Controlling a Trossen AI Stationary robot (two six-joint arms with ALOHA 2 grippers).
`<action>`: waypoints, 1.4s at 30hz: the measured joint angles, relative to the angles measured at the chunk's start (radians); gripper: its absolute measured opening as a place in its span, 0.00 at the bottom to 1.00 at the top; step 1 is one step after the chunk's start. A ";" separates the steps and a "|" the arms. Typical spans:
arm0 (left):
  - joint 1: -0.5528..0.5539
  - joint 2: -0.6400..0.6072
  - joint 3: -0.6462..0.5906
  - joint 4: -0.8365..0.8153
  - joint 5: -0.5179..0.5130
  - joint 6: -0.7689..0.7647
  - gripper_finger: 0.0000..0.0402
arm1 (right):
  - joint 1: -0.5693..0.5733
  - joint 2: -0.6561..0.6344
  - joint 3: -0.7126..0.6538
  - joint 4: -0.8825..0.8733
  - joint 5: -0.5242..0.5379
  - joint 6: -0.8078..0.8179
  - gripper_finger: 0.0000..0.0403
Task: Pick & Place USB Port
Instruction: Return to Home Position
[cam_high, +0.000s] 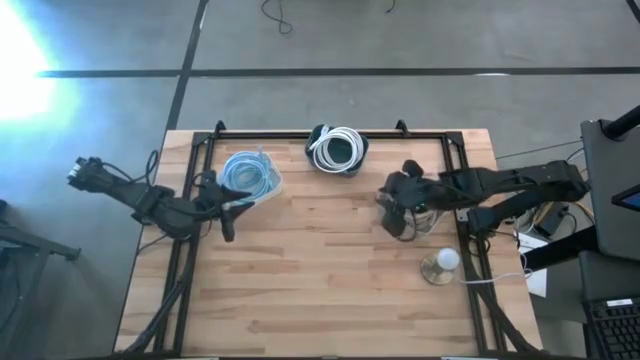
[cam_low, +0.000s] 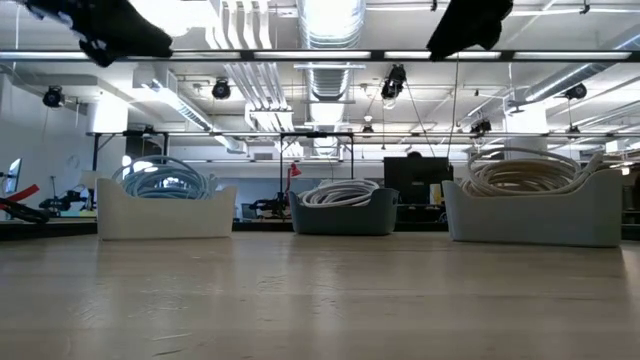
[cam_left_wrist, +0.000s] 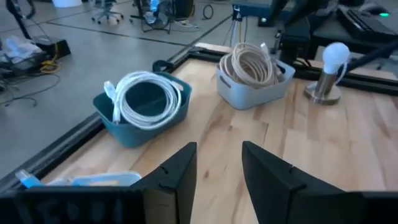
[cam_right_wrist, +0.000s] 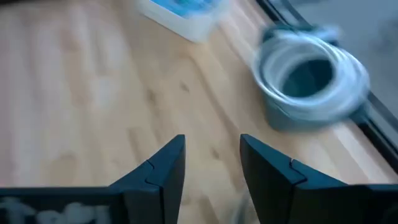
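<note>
Three bins stand on the wooden table, each holding a coiled cable: a white bin with a blue cable, a teal bin with a white cable, and a grey bin with a beige cable. My left gripper hovers open beside the white bin, above the table. My right gripper is open and raised over the table's right part, hiding most of the grey bin in the high view. No separate USB port shows.
A white bulb on a round metal base stands near the table's right edge. A black frame runs along the far and side edges. Bare wood fills the middle and near part of the table.
</note>
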 joint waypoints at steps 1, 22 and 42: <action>0.000 -0.025 -0.022 0.000 0.009 0.000 0.34 | 0.005 -0.024 -0.028 0.048 -0.027 -0.033 0.37; 0.004 -0.402 -0.510 0.607 0.565 0.483 0.34 | 0.008 -0.642 -0.675 0.759 -0.474 -0.293 0.32; 0.161 -0.513 -0.601 0.658 0.590 0.521 0.34 | 0.008 -1.041 -0.949 0.792 -0.473 -0.367 0.35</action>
